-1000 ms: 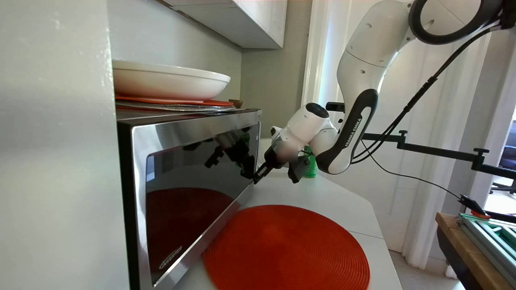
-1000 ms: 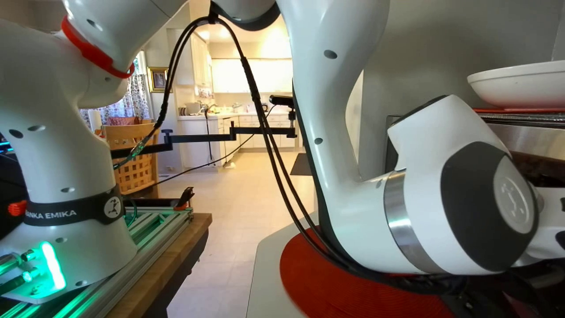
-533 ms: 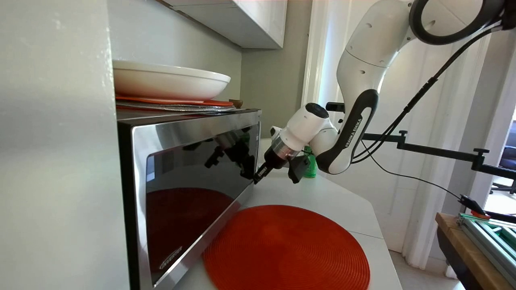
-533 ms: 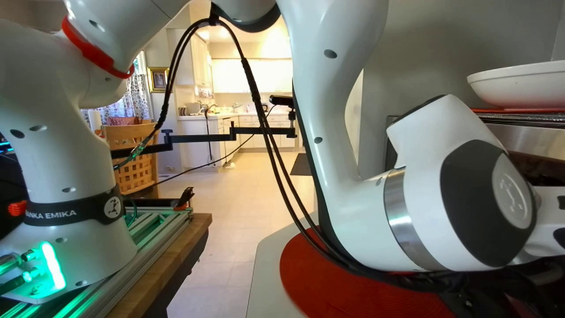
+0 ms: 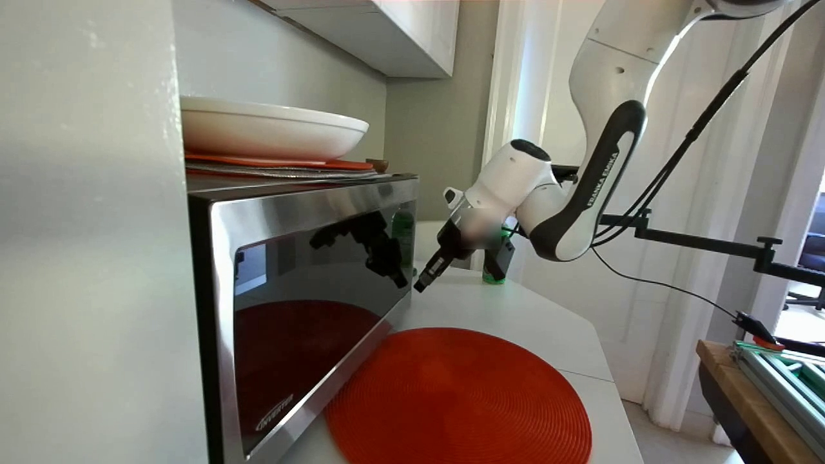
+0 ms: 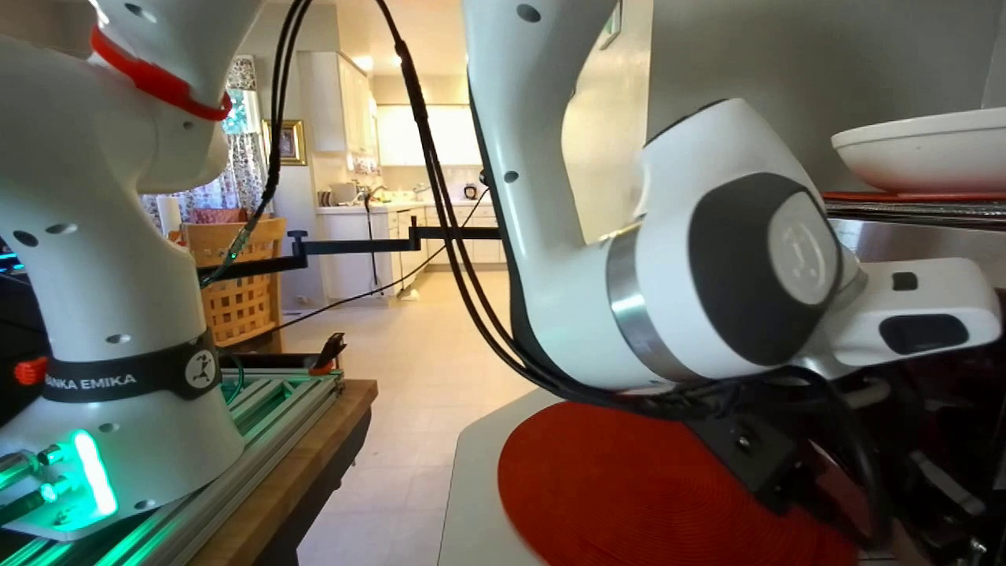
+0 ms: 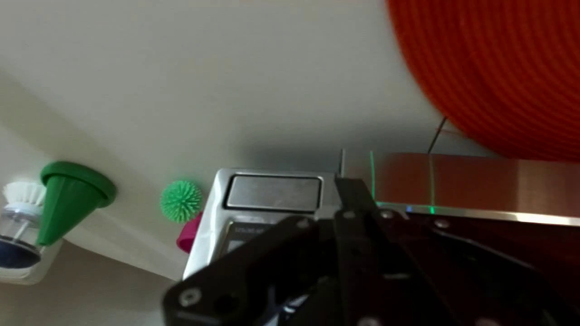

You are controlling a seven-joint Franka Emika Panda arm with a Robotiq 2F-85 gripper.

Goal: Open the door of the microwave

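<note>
Right, the door (image 5: 309, 303) sat closed across the front of the microwave (image 5: 303, 270) on the pale counter (image 5: 515, 316), all gleaming steel and dark glass mirroring the red mat (image 5: 459, 394)! Bent, the arm (image 5: 596, 183) hung from the upper right, the gripper (image 5: 420, 287) angled down just beside that front's far edge, fingers (image 7: 353, 194) pressed together, contact unclear. Up top, a white bowl (image 5: 277, 129) rested on flat red and silver layers (image 5: 277, 171), its inside hidden.

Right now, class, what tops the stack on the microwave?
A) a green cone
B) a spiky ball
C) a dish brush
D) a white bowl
D: in both exterior views the white bowl sits uppermost, above the flat red layer on the microwave.
</note>
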